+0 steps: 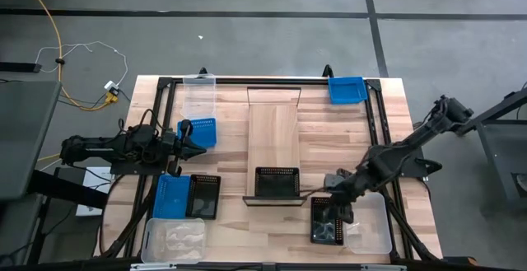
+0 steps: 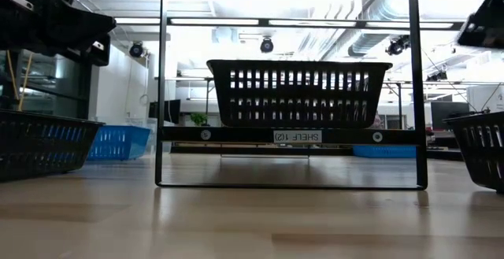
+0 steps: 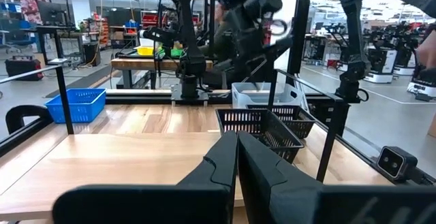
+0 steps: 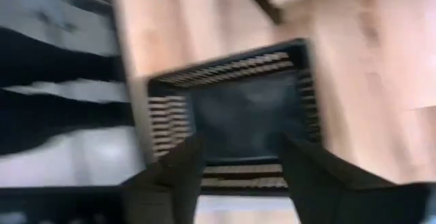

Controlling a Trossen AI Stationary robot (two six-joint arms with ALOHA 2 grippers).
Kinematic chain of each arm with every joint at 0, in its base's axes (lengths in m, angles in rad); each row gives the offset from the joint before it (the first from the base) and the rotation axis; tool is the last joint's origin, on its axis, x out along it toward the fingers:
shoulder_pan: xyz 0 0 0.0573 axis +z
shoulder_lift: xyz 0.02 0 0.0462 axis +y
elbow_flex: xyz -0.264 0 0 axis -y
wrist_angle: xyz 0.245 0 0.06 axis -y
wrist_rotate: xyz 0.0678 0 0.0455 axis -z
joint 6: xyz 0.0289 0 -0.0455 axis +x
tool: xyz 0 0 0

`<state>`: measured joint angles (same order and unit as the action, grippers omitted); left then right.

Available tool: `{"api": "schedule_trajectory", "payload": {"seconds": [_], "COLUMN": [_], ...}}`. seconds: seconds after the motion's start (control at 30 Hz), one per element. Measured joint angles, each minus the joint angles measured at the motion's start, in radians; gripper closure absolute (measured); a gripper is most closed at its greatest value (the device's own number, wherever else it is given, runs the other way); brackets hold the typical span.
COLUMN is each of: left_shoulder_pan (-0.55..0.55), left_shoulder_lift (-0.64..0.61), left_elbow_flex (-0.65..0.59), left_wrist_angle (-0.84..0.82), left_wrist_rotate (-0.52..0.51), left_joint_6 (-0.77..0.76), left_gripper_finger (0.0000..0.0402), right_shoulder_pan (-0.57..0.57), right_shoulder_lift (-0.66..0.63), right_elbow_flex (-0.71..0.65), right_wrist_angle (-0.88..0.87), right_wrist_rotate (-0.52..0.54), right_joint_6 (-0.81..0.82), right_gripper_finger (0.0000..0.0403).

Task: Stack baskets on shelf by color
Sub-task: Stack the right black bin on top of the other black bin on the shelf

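Hovering with spread jaws, right gripper (image 1: 339,195) straight above the black basket (image 1: 327,221) on the bench beside the shelf (image 1: 273,139), long axis toward the near edge; left gripper (image 1: 200,147) pressed together, farther off.

Black basket (image 2: 298,92) sits on shelf (image 2: 291,136), labelled front edge. Another black basket (image 2: 43,142) at left, blue basket (image 2: 118,142) behind it.
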<state>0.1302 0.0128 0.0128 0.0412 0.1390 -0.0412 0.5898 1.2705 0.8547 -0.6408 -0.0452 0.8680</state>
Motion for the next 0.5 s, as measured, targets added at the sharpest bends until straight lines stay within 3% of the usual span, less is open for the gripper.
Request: {"api": "schedule_trajectory", "payload": {"seconds": [0.17, 0.5], "left_shoulder_pan": [0.000, 0.000], "left_shoulder_lift": [0.000, 0.000], "left_elbow_flex": [0.000, 0.000], "left_wrist_angle": [0.000, 0.000], "left_wrist_rotate": [0.000, 0.000], "left_joint_6": [0.000, 0.000], "left_gripper_finger": [0.0398, 0.0398], "right_shoulder_pan": [-0.016, -0.011], "right_shoulder_lift": [0.083, 0.213], "right_elbow_flex": [0.000, 0.000], "right_wrist_angle": [-0.052, -0.022], "right_wrist_rotate": [0.056, 0.064], "right_joint_6": [-0.138, -0.203], "right_gripper_finger": [0.0168, 0.0181]}}
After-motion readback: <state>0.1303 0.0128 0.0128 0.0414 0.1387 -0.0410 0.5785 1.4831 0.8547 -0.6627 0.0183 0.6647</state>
